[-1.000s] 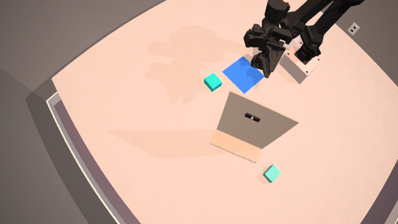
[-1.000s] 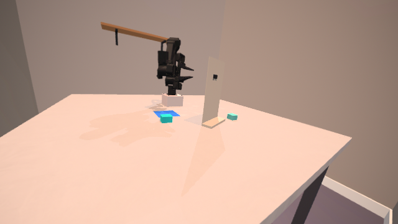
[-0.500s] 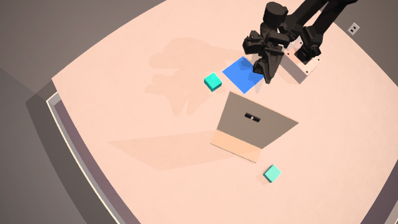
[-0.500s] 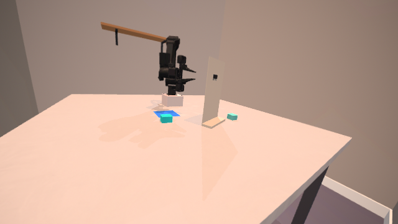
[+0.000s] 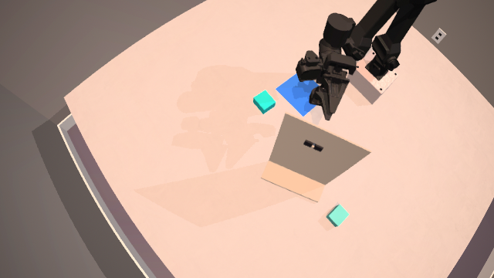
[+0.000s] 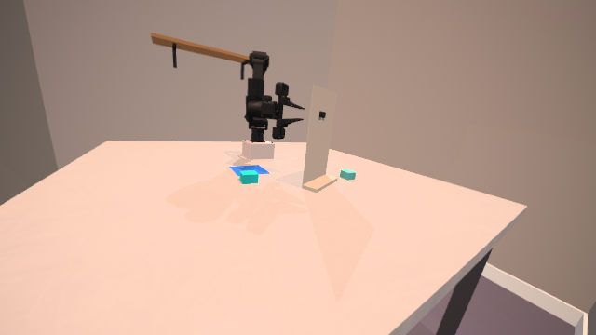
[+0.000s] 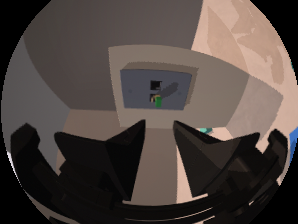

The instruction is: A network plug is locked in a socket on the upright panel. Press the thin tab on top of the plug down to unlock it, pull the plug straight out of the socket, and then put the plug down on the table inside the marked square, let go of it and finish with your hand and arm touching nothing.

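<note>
Table (image 6: 140, 242) carries everything; my arm (image 6: 257, 100) stands on its base block (image 6: 257, 149) at the far side, folded forward. Panel (image 6: 318, 135) is upright on its wooden foot (image 6: 319, 182), face toward me in the wrist view. Blue square (image 5: 294, 92) lies on the table between my base and the panel, partly under my shadow. Two teal blocks: one (image 5: 264, 101) just beside the square on the side away from my base, the other (image 5: 337, 215) on the far side of the panel, well apart from the first. My gripper (image 6: 298, 114) hangs in the air just short of the panel, fingers (image 6: 292, 105) stacked one above the other in the exterior view and pointing at the panel at about socket height. Fingers are partly open, nothing between them, touching nothing. Plug (image 5: 312, 145) sits in the socket on the panel, small and green; in the wrist view it shows centred above the gap between my fingertips, below a dark empty opening. Tab is too small to make out. Gap remains between fingertips and panel.
</note>
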You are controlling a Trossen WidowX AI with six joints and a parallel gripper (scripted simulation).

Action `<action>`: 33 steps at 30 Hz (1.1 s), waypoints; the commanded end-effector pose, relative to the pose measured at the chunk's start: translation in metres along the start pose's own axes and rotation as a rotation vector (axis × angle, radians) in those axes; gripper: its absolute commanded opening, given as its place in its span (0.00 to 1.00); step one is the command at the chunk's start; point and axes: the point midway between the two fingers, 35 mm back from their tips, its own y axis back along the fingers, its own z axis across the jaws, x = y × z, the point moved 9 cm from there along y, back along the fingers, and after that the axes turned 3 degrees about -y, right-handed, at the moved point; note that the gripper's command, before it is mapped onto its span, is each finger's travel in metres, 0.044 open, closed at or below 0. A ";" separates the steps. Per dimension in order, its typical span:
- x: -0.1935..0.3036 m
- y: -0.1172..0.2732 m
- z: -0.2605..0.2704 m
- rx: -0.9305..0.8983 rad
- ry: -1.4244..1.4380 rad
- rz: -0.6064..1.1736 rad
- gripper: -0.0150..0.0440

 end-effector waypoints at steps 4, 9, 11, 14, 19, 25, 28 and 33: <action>-0.005 -0.010 0.001 -0.001 -0.003 -0.004 0.52; -0.007 -0.018 0.001 -0.002 -0.003 -0.004 0.52; -0.008 -0.021 0.001 -0.002 -0.003 -0.004 0.52; -0.010 -0.025 0.001 -0.002 -0.002 -0.004 0.52; -0.012 -0.033 0.002 -0.003 -0.002 -0.004 0.52; -0.013 -0.043 0.002 -0.004 -0.002 -0.004 0.52; -0.014 -0.047 0.002 -0.005 -0.002 -0.004 0.52; -0.015 -0.054 0.002 -0.005 -0.002 -0.004 0.52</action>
